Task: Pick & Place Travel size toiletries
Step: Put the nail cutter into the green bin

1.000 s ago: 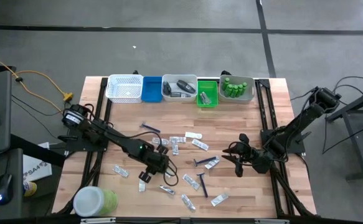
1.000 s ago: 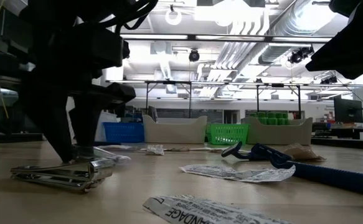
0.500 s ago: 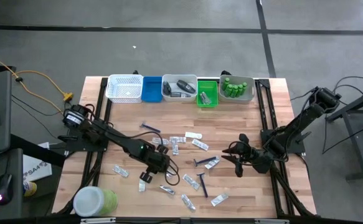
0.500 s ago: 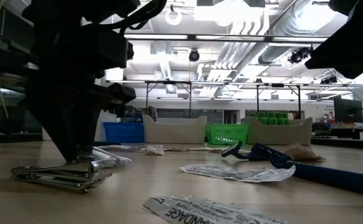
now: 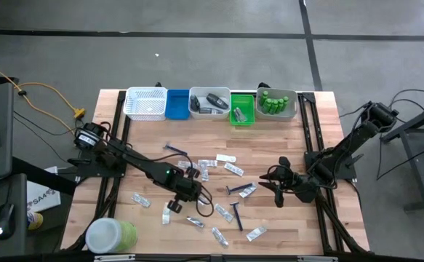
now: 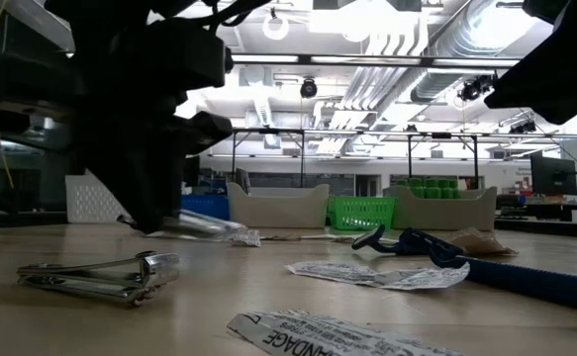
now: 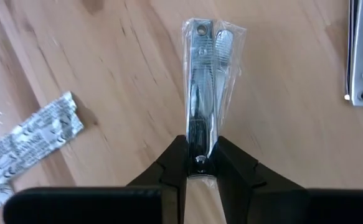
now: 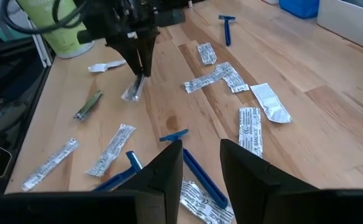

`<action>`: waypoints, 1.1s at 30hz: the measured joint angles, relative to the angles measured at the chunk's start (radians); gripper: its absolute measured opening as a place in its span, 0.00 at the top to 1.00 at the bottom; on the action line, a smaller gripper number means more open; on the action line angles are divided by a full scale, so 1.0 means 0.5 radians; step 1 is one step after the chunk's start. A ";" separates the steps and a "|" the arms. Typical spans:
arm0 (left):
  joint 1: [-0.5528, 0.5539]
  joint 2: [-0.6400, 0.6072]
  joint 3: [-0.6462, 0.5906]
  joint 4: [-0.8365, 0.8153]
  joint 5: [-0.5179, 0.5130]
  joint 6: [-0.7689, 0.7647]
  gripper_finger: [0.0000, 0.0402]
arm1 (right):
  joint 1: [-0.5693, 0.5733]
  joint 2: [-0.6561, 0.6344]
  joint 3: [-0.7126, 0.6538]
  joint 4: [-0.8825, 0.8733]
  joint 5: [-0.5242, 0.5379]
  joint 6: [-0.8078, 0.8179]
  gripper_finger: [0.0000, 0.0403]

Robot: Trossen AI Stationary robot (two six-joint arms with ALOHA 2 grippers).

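Observation:
My left gripper (image 5: 177, 199) hovers over the table's near left middle, shut on a nail clipper in a clear wrapper (image 7: 201, 93), also seen in the low view (image 6: 197, 226). A second clipper (image 6: 100, 277) lies flat on the wood. Silvery sachets (image 5: 230, 168) and blue razors (image 5: 235, 190) lie scattered across the middle. Green bottles (image 5: 273, 102) stand in a grey bin at the far edge. My right gripper (image 8: 201, 168) waits open above the table's right part, with nothing between its fingers. My left gripper pinches one end of the wrapped clipper (image 7: 200, 149) between its two fingertips (image 7: 231, 163). The fingers slant steeply down from above, and the clipper sticks out nearly level from their tips. It is lifted clear of the table, its free end (image 8: 131, 93) lowest.
A row of trays stands along the far edge: a white basket (image 5: 146, 102), a blue tray (image 5: 177, 104), a grey bin (image 5: 209, 102) and a green tray (image 5: 242, 109). A big green jar with a white lid (image 5: 110, 236) stands at the near left corner.
My left gripper has risen from the table and carried the wrapped clipper up with it. The clipper lay on the wood before and now hangs clear. The second clipper has stayed where it was.

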 joint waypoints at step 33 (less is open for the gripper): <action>0.030 -0.007 0.005 0.173 -0.237 -0.051 0.86 | -0.001 0.167 0.000 -0.053 0.014 0.008 0.75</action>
